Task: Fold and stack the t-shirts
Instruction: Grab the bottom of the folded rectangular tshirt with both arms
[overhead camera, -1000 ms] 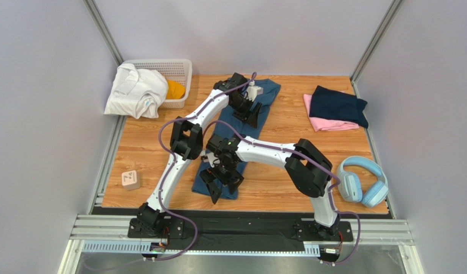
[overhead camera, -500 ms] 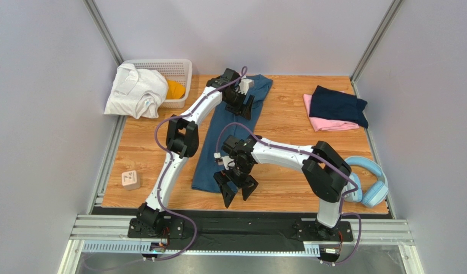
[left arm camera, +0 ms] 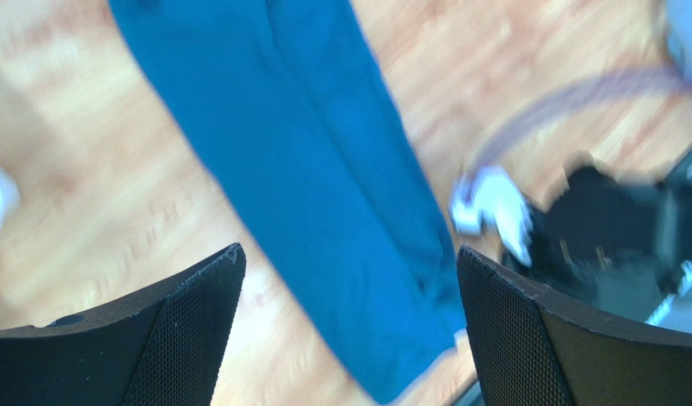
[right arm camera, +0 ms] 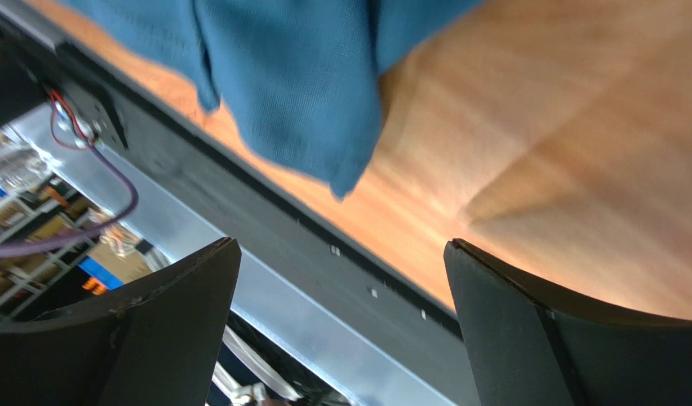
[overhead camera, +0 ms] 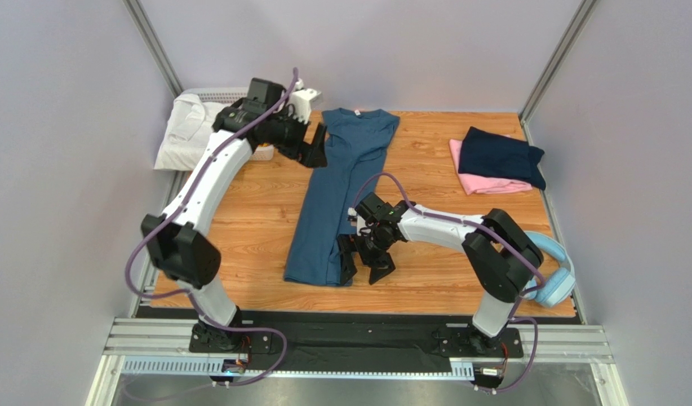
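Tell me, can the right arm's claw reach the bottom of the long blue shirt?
Probably yes. The right claw hangs open beside the near end of the blue shirt, and nothing lies between them.

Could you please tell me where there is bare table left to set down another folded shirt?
The table is bare between the blue t-shirt and the navy t-shirt stacked on the pink t-shirt, and leftward between the blue t-shirt and the left arm. The near right is crowded: right gripper, right arm, headphones.
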`<state>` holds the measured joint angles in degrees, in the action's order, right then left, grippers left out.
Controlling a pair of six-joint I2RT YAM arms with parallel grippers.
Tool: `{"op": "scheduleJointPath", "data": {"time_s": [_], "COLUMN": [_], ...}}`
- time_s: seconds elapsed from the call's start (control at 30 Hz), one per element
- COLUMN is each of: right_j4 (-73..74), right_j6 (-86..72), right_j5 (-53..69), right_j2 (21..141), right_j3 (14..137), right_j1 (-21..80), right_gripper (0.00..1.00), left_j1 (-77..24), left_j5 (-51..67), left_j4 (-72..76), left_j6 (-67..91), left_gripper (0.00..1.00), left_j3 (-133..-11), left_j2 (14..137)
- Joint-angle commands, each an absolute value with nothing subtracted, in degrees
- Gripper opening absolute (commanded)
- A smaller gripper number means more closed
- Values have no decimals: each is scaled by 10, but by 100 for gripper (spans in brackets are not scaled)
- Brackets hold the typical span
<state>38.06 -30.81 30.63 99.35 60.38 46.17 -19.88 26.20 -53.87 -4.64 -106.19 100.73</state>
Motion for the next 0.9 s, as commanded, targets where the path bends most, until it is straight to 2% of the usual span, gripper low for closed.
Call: {"op": "scheduleJointPath", "data": {"time_s": [0.0,0.13,0.3,0.53,0.7,0.87], "right_j4": [236,188,169,159,160,165], "right_j6": [-368,-393,-417,-439,-446,-449], "right_j5": [346,367,366,352,341,340], "right_j2": [1041,1077,1088,1045,1011,1005], "right_j3": [603,612,596,546,519,521], "right_j1": [459,458,459,459,459,459], "right_gripper": [100,98,75,58,51,49], "left_j1": [-188,-187,-186,-186,-186,-186], "left_j5": [272,288,323,334,285,234], "left_j4": [-598,-613,-637,-656,-700,-754], "left_j6": [-98,-113,-113,-105,-135,-198], "left_gripper": [100,100,100,100,100,100], "left_j3": [-908,-780,-723,-658,-687,-719], "left_j2": [980,930,910,913,947,1000]}}
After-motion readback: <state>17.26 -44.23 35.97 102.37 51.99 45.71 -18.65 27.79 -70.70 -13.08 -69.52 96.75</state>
